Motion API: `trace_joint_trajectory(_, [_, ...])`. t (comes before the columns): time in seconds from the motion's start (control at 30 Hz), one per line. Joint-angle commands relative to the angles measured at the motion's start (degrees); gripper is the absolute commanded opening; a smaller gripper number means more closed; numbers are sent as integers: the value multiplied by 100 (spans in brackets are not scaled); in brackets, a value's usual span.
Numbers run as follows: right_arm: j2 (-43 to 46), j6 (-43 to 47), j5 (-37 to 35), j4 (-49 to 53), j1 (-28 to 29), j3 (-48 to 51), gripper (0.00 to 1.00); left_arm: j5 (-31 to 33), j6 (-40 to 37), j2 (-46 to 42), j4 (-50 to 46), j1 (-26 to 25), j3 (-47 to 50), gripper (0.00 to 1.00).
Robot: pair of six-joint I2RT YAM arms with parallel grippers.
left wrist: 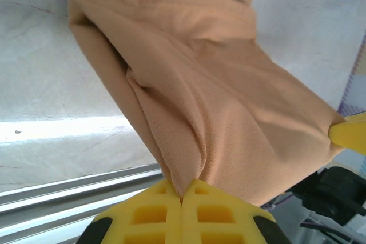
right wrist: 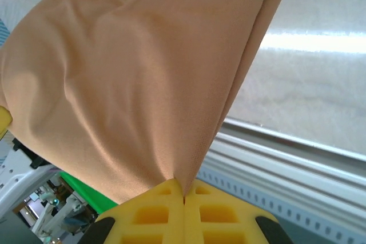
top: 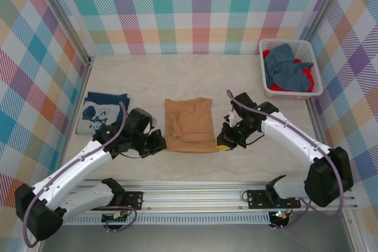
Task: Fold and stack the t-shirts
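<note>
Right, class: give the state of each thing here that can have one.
Tan cloth t-shirt: partly folded, near corners gripped.
Navy cloth t-shirt with pale print: folded flat.
White plastic lattice basket: upright, holding two shirts.
Blue cloth t-shirt: crumpled inside it.
Red cloth t-shirt: crumpled inside too.
Left gripper: shut on tan t-shirt.
Right gripper: shut on tan t-shirt.

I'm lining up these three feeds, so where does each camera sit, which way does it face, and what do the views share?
Top external: above and behind the bases, facing down on the table; both arms show, left gripper and right gripper at the tan t-shirt's near corners.
Left wrist: on the left arm, facing along its yellow fingers, shut on a tan corner.
Right wrist: on the right arm, same, its fingers shut on the other corner.
Shared: all three see the tan t-shirt.
</note>
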State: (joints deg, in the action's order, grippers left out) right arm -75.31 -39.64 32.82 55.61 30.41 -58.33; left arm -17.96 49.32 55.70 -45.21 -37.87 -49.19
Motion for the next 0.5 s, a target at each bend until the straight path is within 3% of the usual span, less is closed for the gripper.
trace_joint_trajectory(0.0, [-12, 35, -51, 559, -9, -460, 0, 276, 210, 125, -306, -45, -314, 0])
trace_joint_trajectory(0.47, [-1567, 126, -850, 684, -228, -2630, 0, 1051, -19, 1368, -122, 711, -1739, 0])
